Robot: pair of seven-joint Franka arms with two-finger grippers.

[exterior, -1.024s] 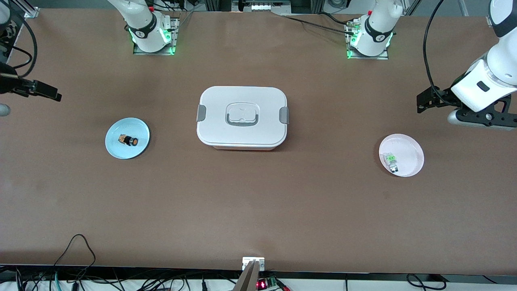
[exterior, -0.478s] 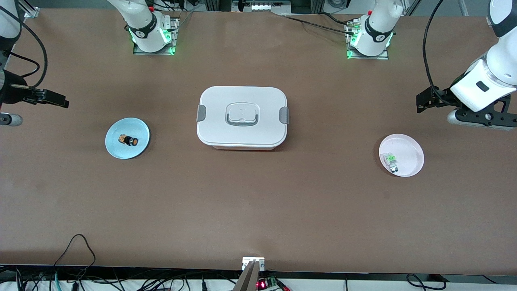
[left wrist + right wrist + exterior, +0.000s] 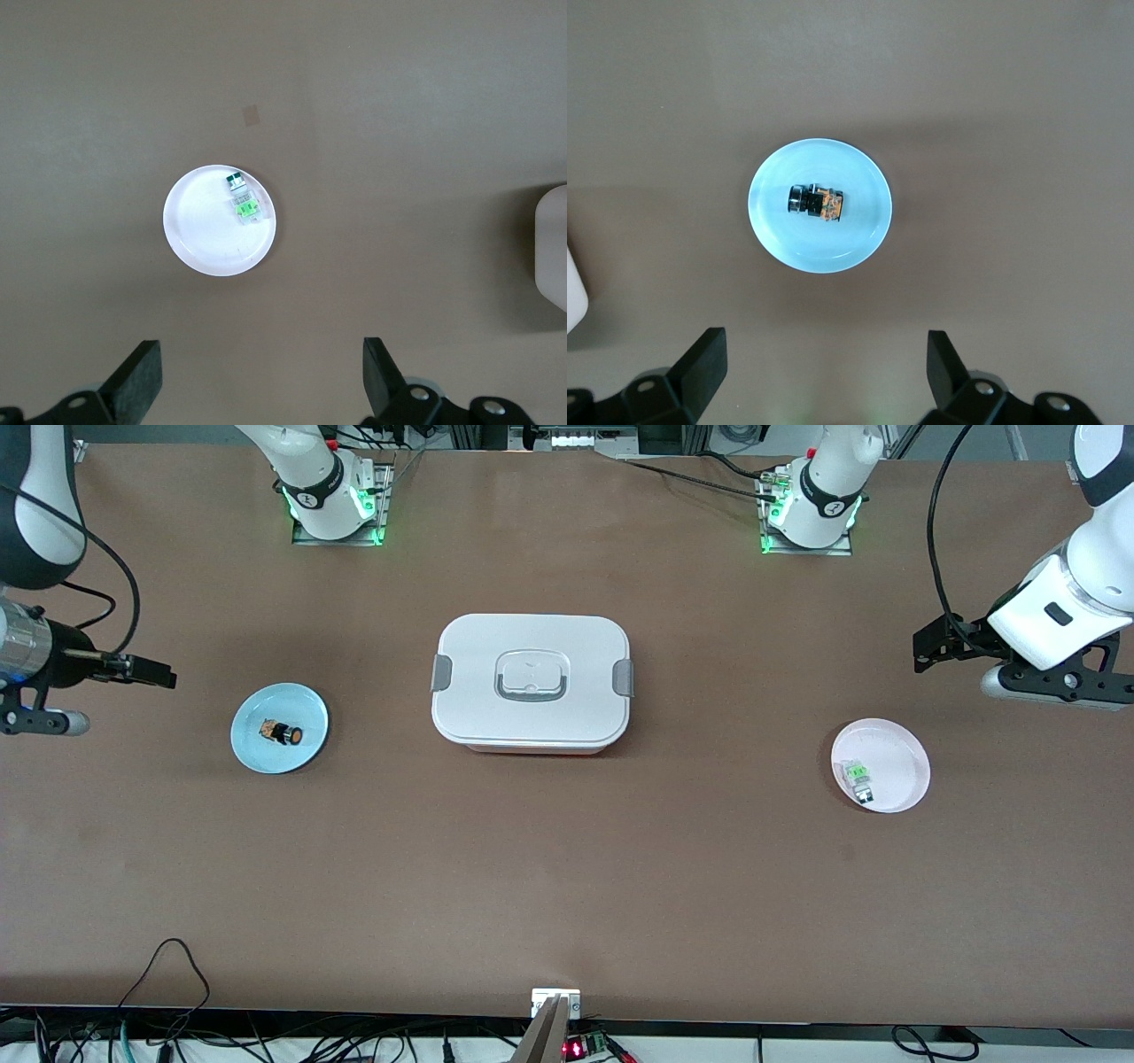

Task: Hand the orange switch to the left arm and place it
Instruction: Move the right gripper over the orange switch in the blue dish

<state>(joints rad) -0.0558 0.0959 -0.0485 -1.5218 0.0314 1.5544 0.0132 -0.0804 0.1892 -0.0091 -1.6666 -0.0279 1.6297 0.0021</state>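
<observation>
The orange switch [image 3: 283,733] lies on its side on a small blue plate [image 3: 266,753], toward the right arm's end of the table. It also shows in the right wrist view [image 3: 815,202], on the plate [image 3: 833,246]. My right gripper [image 3: 155,675] is open and empty, over bare table beside that plate; in its wrist view [image 3: 824,365] the jaws stand wide apart. The white box [image 3: 532,682] stands in the middle of the table. My left gripper [image 3: 923,654] is open and empty, waiting above the table beside a pink plate; its wrist view [image 3: 261,376] shows the same.
The pink plate [image 3: 899,757] holds a clear-and-green switch [image 3: 858,778]; both show in the left wrist view, the plate [image 3: 208,248] and the switch [image 3: 241,202]. The box's edge shows in each wrist view [image 3: 554,257] [image 3: 574,301]. Cables hang along the table's front edge.
My right arm has swung in from the table's end toward the blue plate, its gripper coming closer to the plate. The left arm, the box and both plates have not moved.
</observation>
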